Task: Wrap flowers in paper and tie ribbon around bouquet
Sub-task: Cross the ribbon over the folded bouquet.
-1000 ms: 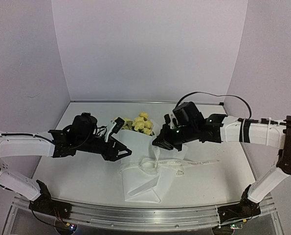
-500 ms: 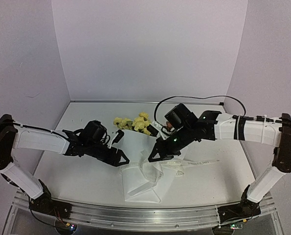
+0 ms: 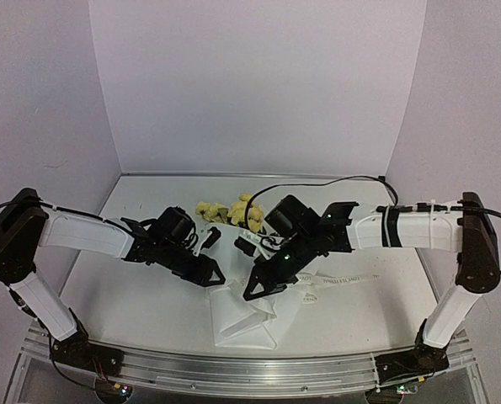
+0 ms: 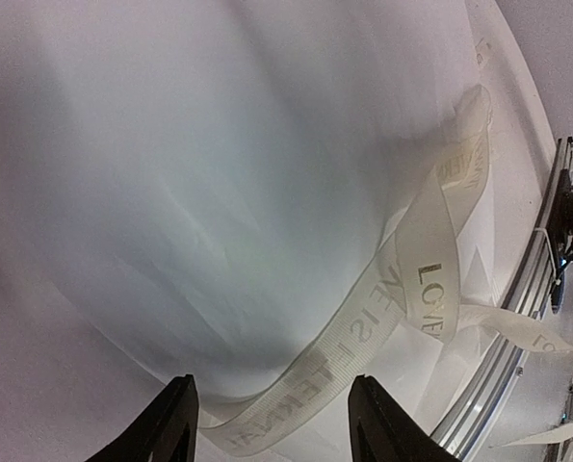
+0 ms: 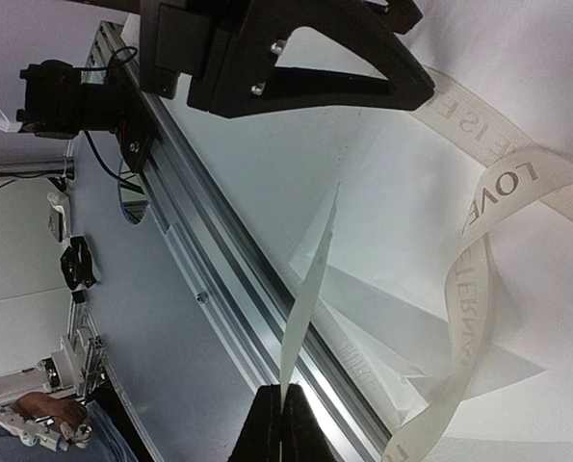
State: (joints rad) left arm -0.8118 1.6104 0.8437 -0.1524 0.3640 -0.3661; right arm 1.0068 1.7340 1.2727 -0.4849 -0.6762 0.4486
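Holding the ribbon (image 5: 479, 207) end in my closed right pincer (image 5: 282, 404), left pincer (image 4: 272, 404) open astride it; I fear a hard pull slips it off the paper (image 4: 219, 173).

The bouquet (image 3: 231, 296) lies flat on the tabletop (image 3: 132, 295), heads toward the far side and cone running toward the near edge. The flowers (image 3: 242, 212) are pale yellow blooms poking from the far end of the wrap, with a few spread to the left. The paper (image 3: 248, 324) is plain matte white and creased, its near end folded into flat triangular flaps. The ribbon (image 4: 368, 332) is cream and semi-sheer with dark lettering. It curls in a loose loop over the paper, one tail trailing right across the tabletop. A thin pale strip seen edge-on, probably a ribbon end, is nipped in the closed right pincer (image 5: 283, 397).
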